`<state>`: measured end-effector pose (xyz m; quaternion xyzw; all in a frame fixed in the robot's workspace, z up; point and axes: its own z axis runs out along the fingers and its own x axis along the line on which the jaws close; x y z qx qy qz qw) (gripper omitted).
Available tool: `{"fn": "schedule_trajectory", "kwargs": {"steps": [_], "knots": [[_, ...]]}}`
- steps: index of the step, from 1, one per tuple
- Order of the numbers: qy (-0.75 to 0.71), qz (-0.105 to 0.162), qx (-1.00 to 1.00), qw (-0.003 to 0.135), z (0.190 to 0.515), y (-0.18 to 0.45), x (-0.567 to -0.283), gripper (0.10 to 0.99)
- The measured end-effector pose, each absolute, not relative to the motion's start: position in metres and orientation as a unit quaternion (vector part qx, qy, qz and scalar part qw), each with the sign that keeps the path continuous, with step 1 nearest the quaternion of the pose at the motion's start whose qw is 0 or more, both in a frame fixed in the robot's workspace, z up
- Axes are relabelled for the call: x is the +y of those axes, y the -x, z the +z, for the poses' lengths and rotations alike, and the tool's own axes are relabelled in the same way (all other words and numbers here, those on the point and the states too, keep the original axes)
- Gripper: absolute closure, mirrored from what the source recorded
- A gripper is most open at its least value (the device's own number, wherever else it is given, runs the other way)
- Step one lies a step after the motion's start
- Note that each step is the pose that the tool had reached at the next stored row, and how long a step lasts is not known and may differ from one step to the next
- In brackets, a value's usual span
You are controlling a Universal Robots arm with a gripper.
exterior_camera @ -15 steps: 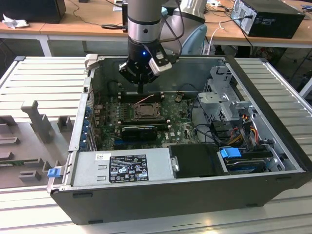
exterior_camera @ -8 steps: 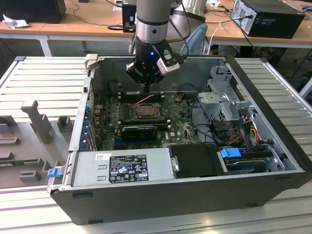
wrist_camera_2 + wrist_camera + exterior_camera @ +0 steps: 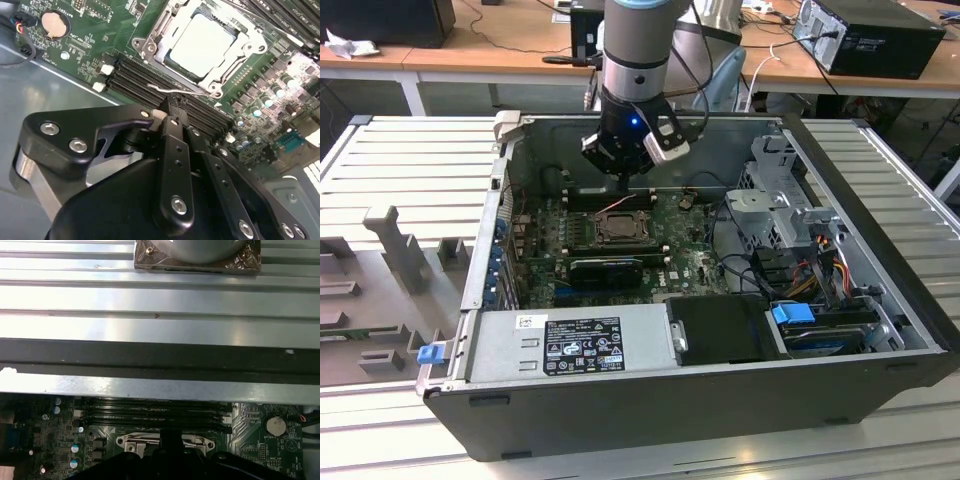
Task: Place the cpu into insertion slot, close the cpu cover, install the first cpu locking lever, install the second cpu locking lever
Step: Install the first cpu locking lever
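In the exterior view, the end effector (image 3: 623, 178) hung inside the open computer case (image 3: 720, 400), just beyond the far edge of the insertion slot (image 3: 619, 227) on the green motherboard (image 3: 695, 262); the case sat on a ribbed metal surface (image 3: 410, 170), with the power supply (image 3: 570, 345) along its near wall. In the second wrist view, the end effector (image 3: 172, 116) had its black fingers (image 3: 172, 150) pressed together at the tips, with nothing visibly between them, right over the long memory slots (image 3: 145, 80). A thin wire locking lever (image 3: 180, 91) lay just beyond the tips, along the socket's nearer edge. The cpu (image 3: 202, 42) lay seated in the insertion slot, its silver face showing through the cut-out of the cpu cover (image 3: 160, 42), which lay flat around it. A coin cell battery (image 3: 54, 24) sat well apart to the side. In the first wrist view, the memory slots (image 3: 155, 412) ran between the case wall (image 3: 160, 387) and the metal socket frame (image 3: 140, 442), which the dark end effector body partly hid; the battery (image 3: 275, 426) showed on the board.
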<state>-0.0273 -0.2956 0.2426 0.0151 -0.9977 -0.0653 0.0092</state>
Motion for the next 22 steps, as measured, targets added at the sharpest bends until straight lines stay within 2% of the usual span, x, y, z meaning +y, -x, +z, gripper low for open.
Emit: {"fn": "schedule_trajectory", "kwargs": {"steps": [6, 22], "knots": [[-0.016, -0.066, -0.998, 0.000, 0.237, 0.027, -0.296, 0.980], [-0.017, -0.066, -0.998, -0.004, 0.229, 0.027, -0.295, 0.980]]}}
